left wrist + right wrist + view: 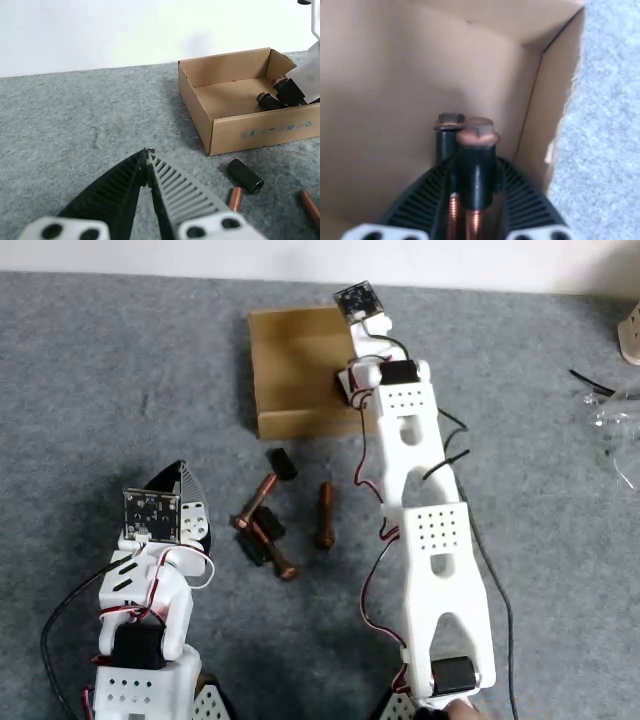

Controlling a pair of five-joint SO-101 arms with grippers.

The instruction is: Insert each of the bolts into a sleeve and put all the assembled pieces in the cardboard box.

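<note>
Loose copper bolts and a black cylindrical sleeve lay beside the clenched left gripper; the right gripper, arm stretched into the brown cardboard box, grasped a black-sleeved copper bolt.

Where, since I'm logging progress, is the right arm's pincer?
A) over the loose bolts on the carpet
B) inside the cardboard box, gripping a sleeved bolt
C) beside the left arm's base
B: the right pincer grips a sleeved bolt between the cardboard box walls, with a second assembled piece beside it.
</note>
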